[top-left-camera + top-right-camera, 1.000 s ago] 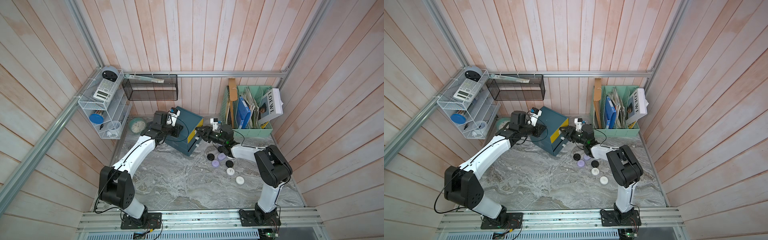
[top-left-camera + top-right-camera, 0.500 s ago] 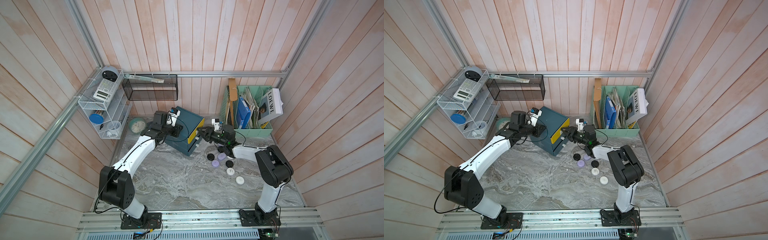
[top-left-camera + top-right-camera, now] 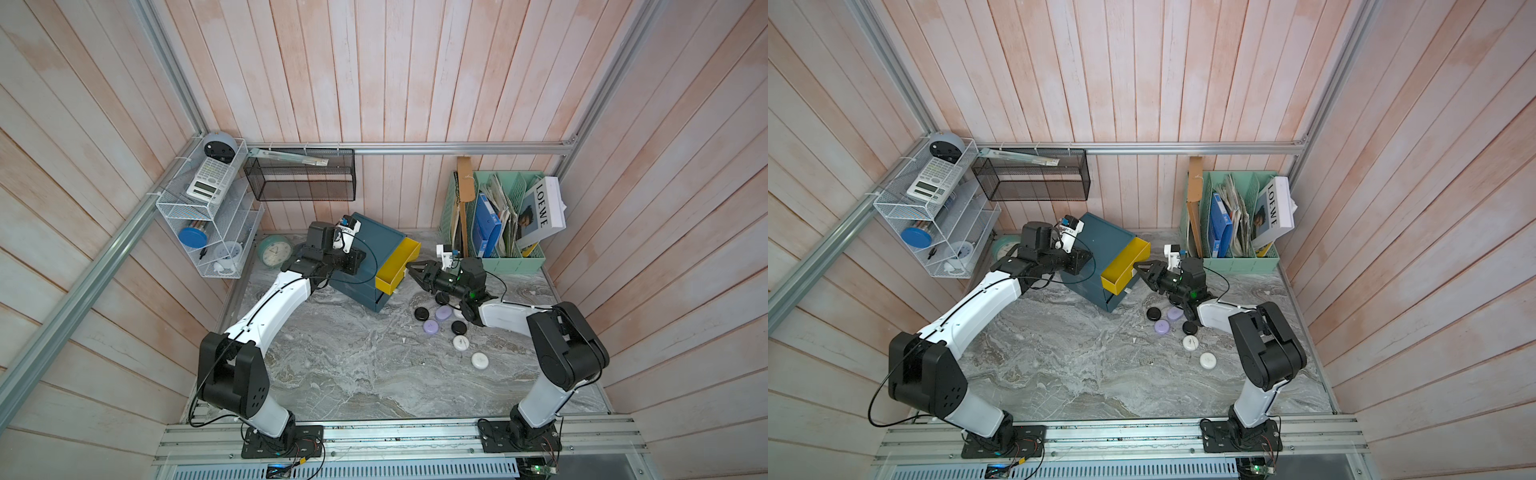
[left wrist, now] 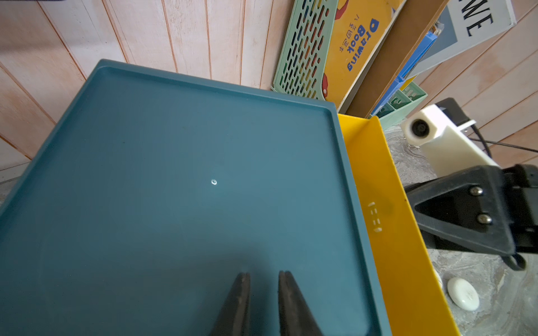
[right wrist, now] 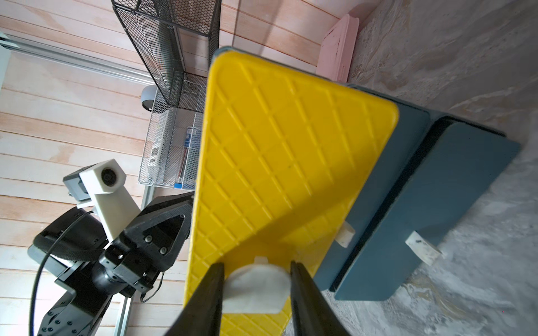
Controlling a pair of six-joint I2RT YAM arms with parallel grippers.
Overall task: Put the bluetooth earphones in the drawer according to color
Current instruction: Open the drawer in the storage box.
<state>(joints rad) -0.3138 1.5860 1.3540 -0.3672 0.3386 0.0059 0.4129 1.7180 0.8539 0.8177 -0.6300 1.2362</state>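
Right wrist: drawer handle clamped inside the right pincer.

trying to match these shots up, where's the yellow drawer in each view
Both top views: yellow drawer sticks out of the teal cabinet toward the right arm, at the table's back middle.
Left wrist: yellow strip alongside the cabinet's flat top.
Right wrist: its ribbed yellow face fills the middle, white handle between the right hand's fingers.
Shared landmark: the teal cabinet.
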